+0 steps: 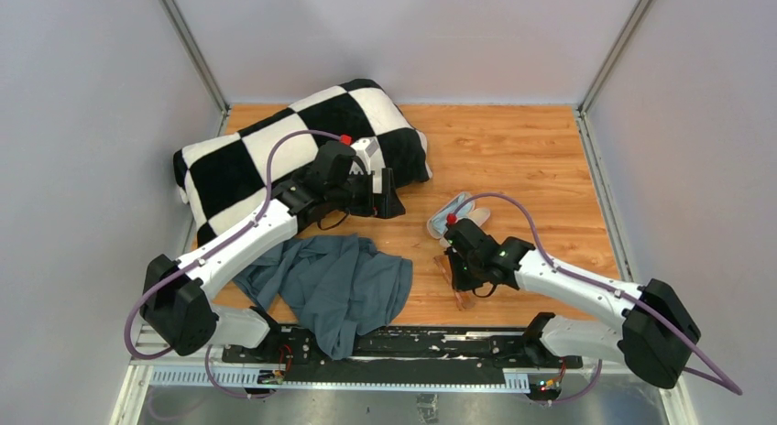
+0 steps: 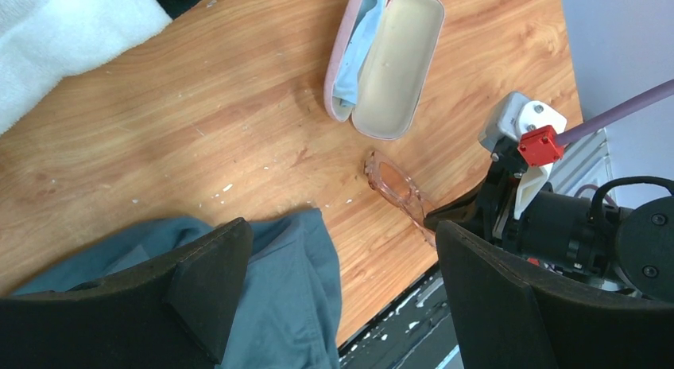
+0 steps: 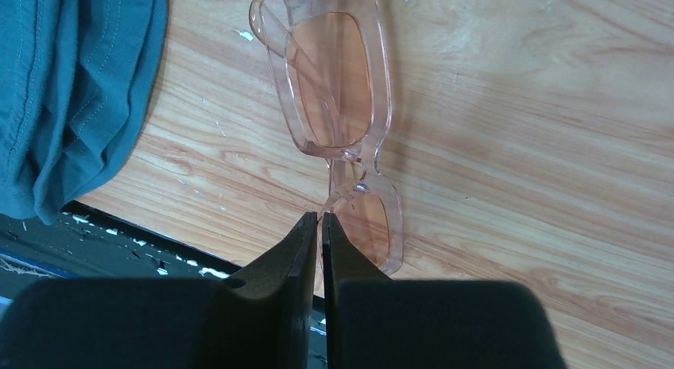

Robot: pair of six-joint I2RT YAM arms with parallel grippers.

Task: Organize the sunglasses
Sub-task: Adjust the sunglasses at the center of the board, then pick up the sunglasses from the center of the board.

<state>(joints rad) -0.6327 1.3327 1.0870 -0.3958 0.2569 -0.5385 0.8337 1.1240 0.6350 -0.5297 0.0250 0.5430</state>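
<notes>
Looking down on a warm wood-grain table (image 1: 513, 150) boxed in by pale grey walls (image 1: 82, 123) with metal posts in the corners. A black-and-white checkered blanket (image 1: 275, 141) is heaped at the back left, and a rumpled teal cloth (image 1: 348, 288) spills over the near edge onto the black rail (image 1: 440, 343). The pink case (image 2: 397, 67) lies open out in the middle of the table, with a light-blue cloth (image 2: 358, 51) tucked in one half. Now the sunglasses (image 3: 338, 83): they lie flat on the wood near the front edge, on the near side of the case and just beside the teal cloth. My right claw (image 3: 320, 219) is right down on them, jaws narrowed to a bare slit, the tips meeting the frame beside the bridge, one amber lens stretching away ahead and the other alongside my fingers (image 3: 350, 258). Whether a piece of frame is pinched in that slit, I cannot tell. My left claw (image 2: 342, 226) hangs wide and empty above the table, near the blanket.
</notes>
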